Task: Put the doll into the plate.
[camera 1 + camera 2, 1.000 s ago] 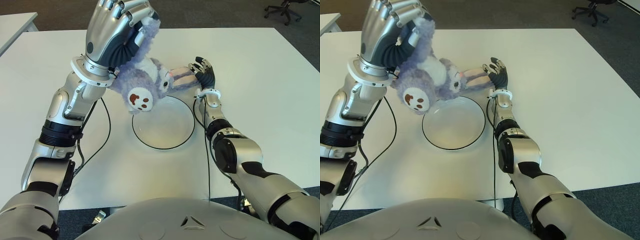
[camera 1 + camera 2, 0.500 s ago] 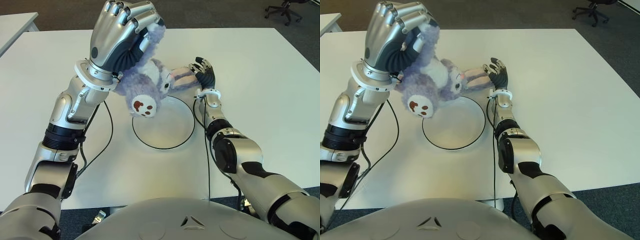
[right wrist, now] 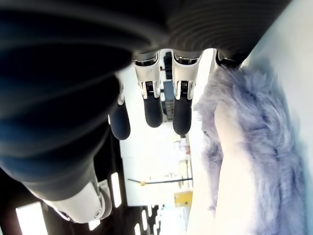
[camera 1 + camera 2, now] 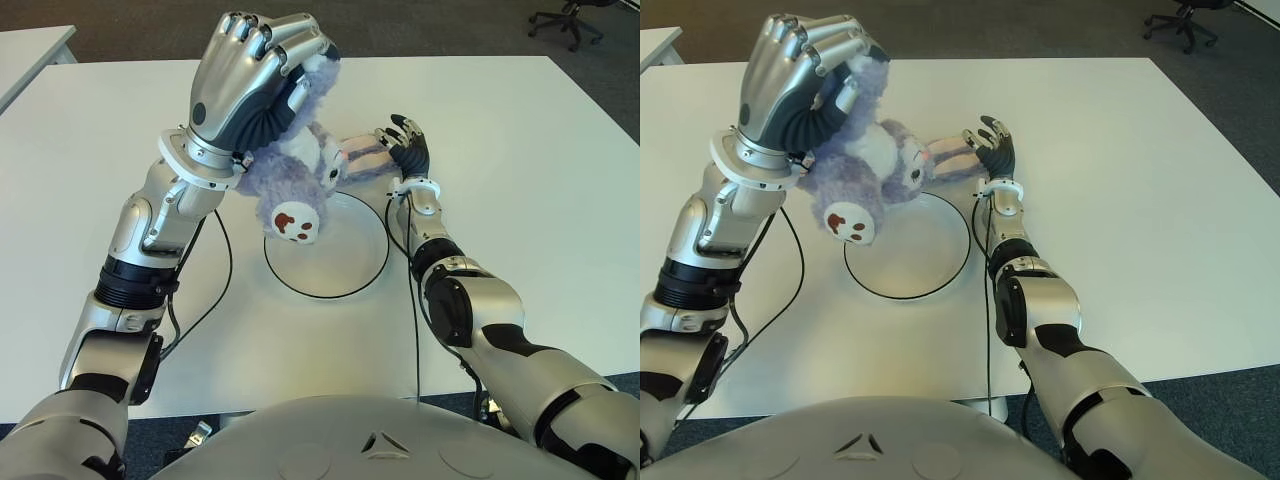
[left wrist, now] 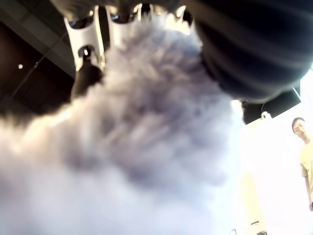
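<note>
Left hand (image 4: pixel 255 75) gripping purple doll (image 4: pixel 290 170) above plate (image 4: pixel 327 245), right hand (image 4: pixel 405 150) open-fingered beside doll's ear, white table (image 4: pixel 520 160)

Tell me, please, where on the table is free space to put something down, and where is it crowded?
The white table is bare on its whole right side, beyond the right robot hand, and on the left side, past the left arm. The near strip below the plate is free too. It is crowded over the plate's far rim, where the left robot hand holds the doll.
</note>
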Controlling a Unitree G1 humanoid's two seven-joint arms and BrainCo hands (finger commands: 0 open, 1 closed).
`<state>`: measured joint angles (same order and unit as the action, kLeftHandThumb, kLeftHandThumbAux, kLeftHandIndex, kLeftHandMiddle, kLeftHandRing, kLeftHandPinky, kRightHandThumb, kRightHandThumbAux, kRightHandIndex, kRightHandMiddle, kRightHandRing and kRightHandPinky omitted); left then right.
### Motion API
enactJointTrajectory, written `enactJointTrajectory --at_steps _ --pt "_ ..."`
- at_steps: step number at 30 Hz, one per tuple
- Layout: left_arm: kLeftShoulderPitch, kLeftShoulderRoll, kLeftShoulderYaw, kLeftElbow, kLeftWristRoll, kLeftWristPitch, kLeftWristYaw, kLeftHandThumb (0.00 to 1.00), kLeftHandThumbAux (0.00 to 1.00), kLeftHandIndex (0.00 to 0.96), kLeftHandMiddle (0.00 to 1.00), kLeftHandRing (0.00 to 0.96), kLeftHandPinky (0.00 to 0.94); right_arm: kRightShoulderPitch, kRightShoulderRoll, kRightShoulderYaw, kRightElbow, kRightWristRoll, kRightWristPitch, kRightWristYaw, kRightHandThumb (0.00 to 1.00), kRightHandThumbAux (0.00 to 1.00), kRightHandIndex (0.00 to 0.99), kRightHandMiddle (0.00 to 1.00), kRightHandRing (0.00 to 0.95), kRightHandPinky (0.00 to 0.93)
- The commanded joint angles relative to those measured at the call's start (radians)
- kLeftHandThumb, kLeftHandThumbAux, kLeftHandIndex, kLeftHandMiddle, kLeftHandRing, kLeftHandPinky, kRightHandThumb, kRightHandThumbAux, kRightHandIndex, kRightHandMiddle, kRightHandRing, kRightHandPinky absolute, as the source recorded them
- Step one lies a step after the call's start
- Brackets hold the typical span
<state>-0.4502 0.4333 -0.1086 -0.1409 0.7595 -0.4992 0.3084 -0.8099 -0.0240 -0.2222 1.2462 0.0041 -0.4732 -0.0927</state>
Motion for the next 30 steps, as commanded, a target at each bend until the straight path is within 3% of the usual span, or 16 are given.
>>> enactJointTrajectory --at_steps 1,19,30 --pt "0.022 -0.018 -0.023 -0.009 0.016 0.019 -0.028 0.85 0.666 0.39 0.571 0.636 0.616 0.103 0.031 0.002 0.053 0.004 0.044 -0.002 0.674 0.735 0.393 0.16 0.169 0.236" --pt "0.044 -0.057 -0.046 -0.025 -0.038 0.033 -0.068 0.849 0.665 0.398 0.576 0.643 0.619 0.104 0.045 -0.016 0.049 0.024 0.032 0.002 0.695 0.725 0.405 0.236 0.239 0.273" --pt "0.05 -0.079 -0.05 -0.016 -0.072 0.022 -0.089 0.851 0.664 0.4 0.572 0.611 0.579 0.101 0.046 -0.017 0.053 0.015 0.035 -0.007 0.695 0.725 0.403 0.213 0.203 0.227"
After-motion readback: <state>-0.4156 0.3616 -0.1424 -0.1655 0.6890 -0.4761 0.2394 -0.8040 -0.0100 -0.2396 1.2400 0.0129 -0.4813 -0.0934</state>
